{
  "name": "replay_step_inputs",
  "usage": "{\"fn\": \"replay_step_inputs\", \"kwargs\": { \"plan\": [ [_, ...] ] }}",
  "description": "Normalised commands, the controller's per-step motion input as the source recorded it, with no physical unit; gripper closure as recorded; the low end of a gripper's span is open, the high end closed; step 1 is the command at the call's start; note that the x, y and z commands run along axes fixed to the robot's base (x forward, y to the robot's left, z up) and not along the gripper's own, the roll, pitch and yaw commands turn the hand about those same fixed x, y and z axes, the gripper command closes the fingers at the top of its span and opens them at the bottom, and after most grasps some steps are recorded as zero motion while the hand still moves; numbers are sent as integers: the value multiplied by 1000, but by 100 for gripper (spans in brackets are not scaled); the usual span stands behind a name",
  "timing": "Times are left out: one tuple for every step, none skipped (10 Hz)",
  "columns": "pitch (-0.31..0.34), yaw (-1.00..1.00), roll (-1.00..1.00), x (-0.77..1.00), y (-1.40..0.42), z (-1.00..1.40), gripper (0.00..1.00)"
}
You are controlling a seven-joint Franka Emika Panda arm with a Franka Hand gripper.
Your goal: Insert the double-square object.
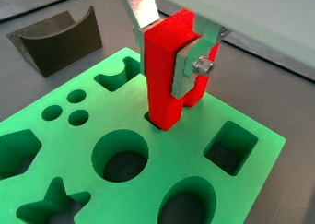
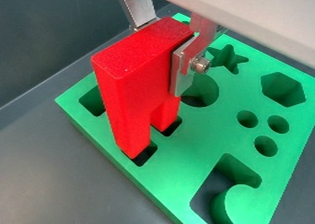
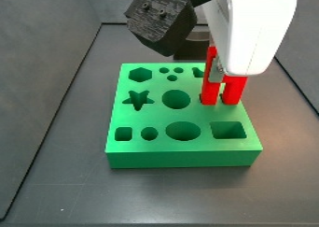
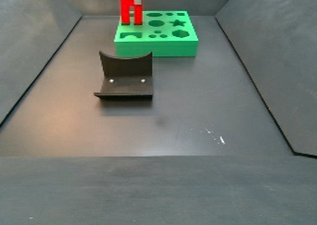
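Observation:
The double-square object (image 1: 167,80) is a bright red tall peg, standing upright. My gripper (image 1: 170,53) is shut on its upper part, with one silver finger (image 1: 193,66) flat against each side. The peg's lower end is just over two holes in the green block (image 1: 74,145), near the block's edge. All of the peg stands above the block. Another wrist view shows the gripper (image 2: 161,51), the peg (image 2: 129,94) and the block (image 2: 289,126). In a side view the white gripper (image 3: 228,77) holds the peg (image 3: 233,91) over the block (image 3: 181,151). In the far side view the peg, the green block and the dark curved block show.
The green block has several other shaped holes: a star (image 3: 137,100), a hexagon (image 3: 141,75), a round hole (image 3: 177,99), an oval (image 3: 185,130), a square (image 3: 227,130). A dark grey curved block (image 4: 124,78) lies on the dark floor apart from the green block. Walls ring the floor.

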Motion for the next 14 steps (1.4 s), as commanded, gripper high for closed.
{"fn": "replay_step_inputs", "kwargs": {
  "plan": [
    [0,0,-106,154,91,-334,100],
    [33,240,-123,226,100,-311,100],
    [56,360,-116,229,123,-280,100],
    [4,209,0,57,26,-269,100],
    [0,0,-34,0,0,-243,100],
    [0,57,-107,-157,0,-251,100],
    [0,131,-129,-154,0,-231,100],
    [0,111,-134,-200,11,-186,100],
    [0,80,-110,-211,9,-160,100],
    [0,60,-47,-83,0,-229,100],
    [0,23,-94,-17,0,-269,100],
    [0,0,-87,17,0,-331,100],
    [0,0,0,0,3,-337,100],
    [17,-9,0,0,9,-323,100]
  ]
}}
